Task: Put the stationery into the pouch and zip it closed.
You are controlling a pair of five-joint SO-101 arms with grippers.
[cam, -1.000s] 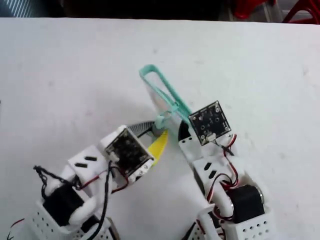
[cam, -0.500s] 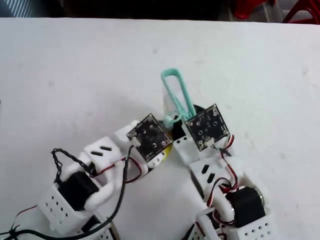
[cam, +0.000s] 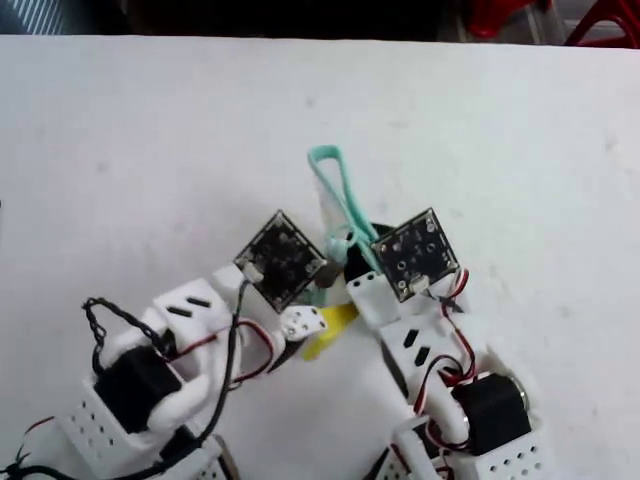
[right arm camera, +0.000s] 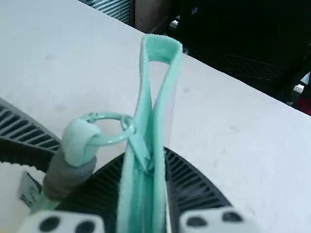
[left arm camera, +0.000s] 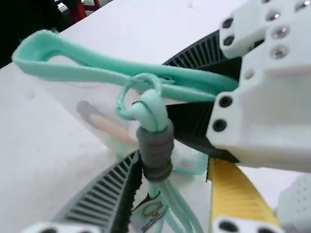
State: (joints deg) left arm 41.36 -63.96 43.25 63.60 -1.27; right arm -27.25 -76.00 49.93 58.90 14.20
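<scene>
Pouch [right arm camera: 144, 97] upright in right claw [right arm camera: 143, 204]; left claw [left arm camera: 172, 194] alongside, at pull cord [left arm camera: 154, 141].

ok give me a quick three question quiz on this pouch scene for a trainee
1. Pick one: the bead on the pull cord is a) grey b) red c) blue.
2. True or false: the zip is shut along its whole length.
3. Fill in: the right jaws grip the ____.
Key: 1 a; 2 false, its far end gapes; 3 pouch.
</scene>
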